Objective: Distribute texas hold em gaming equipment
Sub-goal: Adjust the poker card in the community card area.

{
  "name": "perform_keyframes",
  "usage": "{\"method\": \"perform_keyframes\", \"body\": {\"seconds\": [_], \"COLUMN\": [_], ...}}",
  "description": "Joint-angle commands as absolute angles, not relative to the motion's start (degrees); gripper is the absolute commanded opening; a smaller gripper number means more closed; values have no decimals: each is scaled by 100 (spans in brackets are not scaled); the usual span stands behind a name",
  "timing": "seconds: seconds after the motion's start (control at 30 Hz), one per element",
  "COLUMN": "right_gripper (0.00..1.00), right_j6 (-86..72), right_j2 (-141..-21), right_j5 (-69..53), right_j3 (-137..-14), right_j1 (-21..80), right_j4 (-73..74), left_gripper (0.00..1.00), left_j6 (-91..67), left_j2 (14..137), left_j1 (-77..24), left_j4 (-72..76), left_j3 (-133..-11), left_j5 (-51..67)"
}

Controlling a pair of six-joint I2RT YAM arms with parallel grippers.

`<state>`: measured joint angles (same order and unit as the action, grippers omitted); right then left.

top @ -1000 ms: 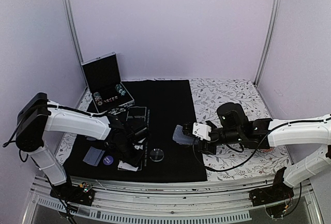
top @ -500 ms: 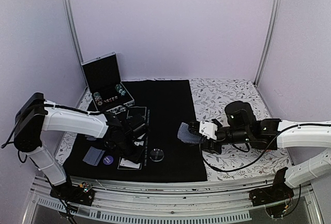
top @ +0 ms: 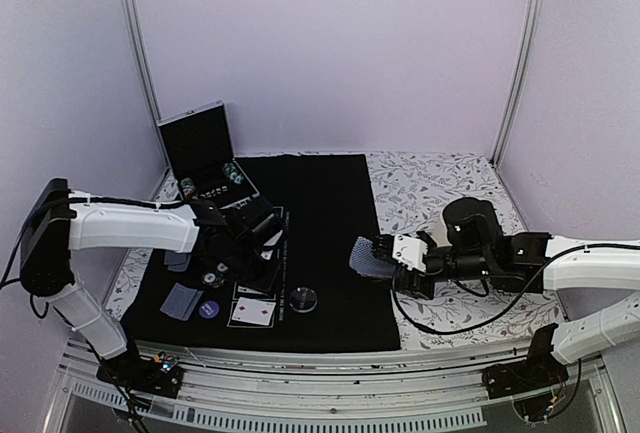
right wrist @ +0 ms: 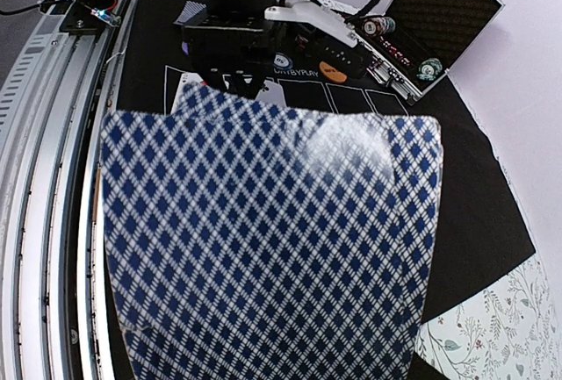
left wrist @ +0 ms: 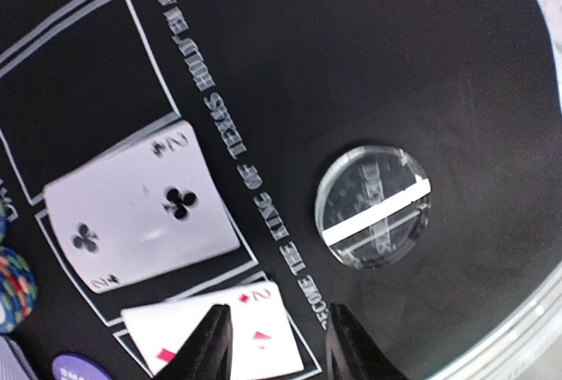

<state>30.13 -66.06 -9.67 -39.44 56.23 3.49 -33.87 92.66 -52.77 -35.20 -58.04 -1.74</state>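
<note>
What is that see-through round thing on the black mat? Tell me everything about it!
The clear disc is round and see-through, like plastic or glass, with faint letters too blurred to read. A white stripe, maybe glare, crosses it. It lies flat on the black mat, beside the printed line of words. Nothing but the mat touches it.

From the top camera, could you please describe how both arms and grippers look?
The left arm and right arm have white shells with black joints. A black cable loops under the right arm. The left gripper has black fingers; the right gripper has a mostly black body.
</note>
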Motion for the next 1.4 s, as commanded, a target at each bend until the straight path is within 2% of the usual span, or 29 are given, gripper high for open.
{"method": "perform_keyframes", "body": {"seconds": [0.0,0.43,0.63,0.83,1.03,1.17,1.37], "right_gripper": [52,51,51,51,51,51,51], "right_j6": [2944,2758,2580,2564,2560,2511,2462], "right_j2": [-6460,-6415,-6407,-6330,-6371,-6357,-6293], "right_j5": [-920,-853,-934,-876,-894,-889,-891], "right_j3": [-3914,-4038,-4067,-4083,-4074,-3996,-3950], "right_j1": [5602,5600,5606,5603,5602,5603,5607], "right_j4": [346,456,465,532,492,427,405], "left_gripper": [40,53,53,54,61,55,54], "left_j6": [-3117,-2550,-2658,-2840,-2831,-2887,-2979], "left_j2": [9239,10133,9851,9394,9361,9521,9506], "left_j1": [-4871,-4462,-4671,-5139,-5347,-5406,-5590], "left_j4": [-3358,-3326,-3476,-3908,-3888,-3866,-3583], "left_j3": [-6041,-6524,-6384,-6053,-5879,-5803,-5661], "left_j5": [-260,-422,-362,-816,-791,-789,-557]}}
